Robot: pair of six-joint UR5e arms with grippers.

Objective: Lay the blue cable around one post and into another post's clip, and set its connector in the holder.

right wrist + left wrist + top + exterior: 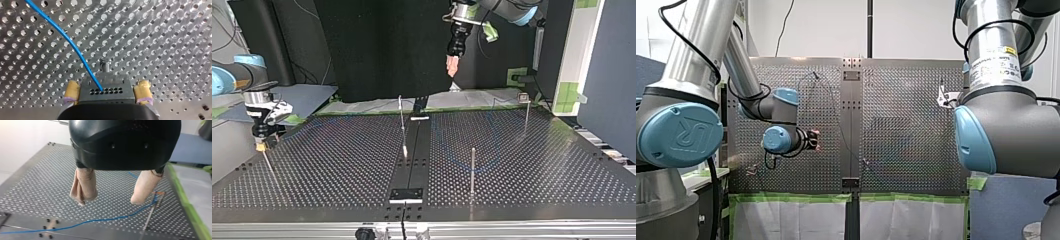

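In the right wrist view the blue cable (67,37) runs across the perforated plate into a grey connector block (106,91). That block sits between the yellow pads (72,90) of my right gripper (107,83), which stands open with a thin gap on each side. My right gripper (260,144) is low over the table at the top view's left. My left gripper (108,200) hangs open and empty, its beige pads (85,187) well above the table. Under it the cable (100,220) lies on the plate and passes a thin post (151,212) at its clip (157,193). In the top view my left gripper (452,66) is high at the back.
Thin upright posts stand on the table (337,165): one near the front (472,170), one in the middle (402,125), one at the back right with a clip (526,112). A black plate (407,195) sits on the centre strip. Green tape edges the far side.
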